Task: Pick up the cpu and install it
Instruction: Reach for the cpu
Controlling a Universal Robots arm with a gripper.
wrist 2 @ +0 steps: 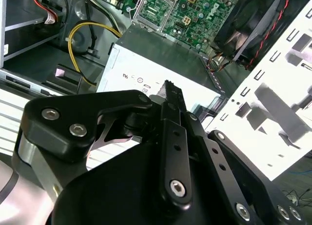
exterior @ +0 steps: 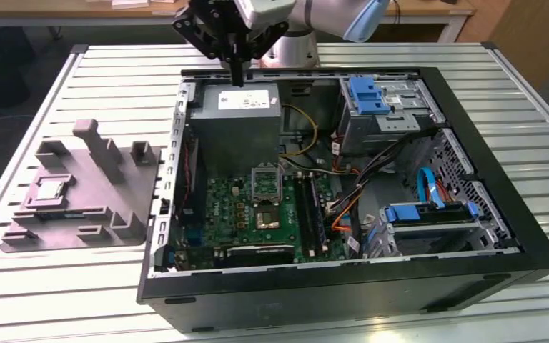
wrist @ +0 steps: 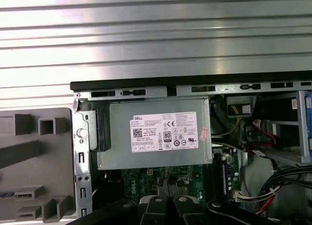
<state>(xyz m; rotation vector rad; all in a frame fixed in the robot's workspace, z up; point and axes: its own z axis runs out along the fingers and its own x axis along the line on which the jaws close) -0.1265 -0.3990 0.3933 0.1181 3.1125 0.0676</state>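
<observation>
The cpu [exterior: 49,189] is a small pale square chip lying flat in a recess of the grey-purple fixture [exterior: 112,207], on the table at the exterior view's left. My gripper [exterior: 238,80] hangs over the back edge of the open computer case [exterior: 503,143], above the big grey box with a white label [exterior: 241,107], far from the cpu. Its black fingers [wrist 2: 171,95] lie together and hold nothing. The dark square socket [exterior: 266,177] with its metal frame sits on the green motherboard [exterior: 226,214], beyond the grey box [wrist 2: 161,54] in the second wrist view.
The case stands on a slatted metal table [exterior: 542,193]. Inside it are blue drive brackets [exterior: 368,94], a bundle of coloured cables [exterior: 351,200] and a fan [wrist 2: 253,25]. The fixture [wrist: 29,161] has upright posts. The grey box [wrist: 161,132] lies under my fingers.
</observation>
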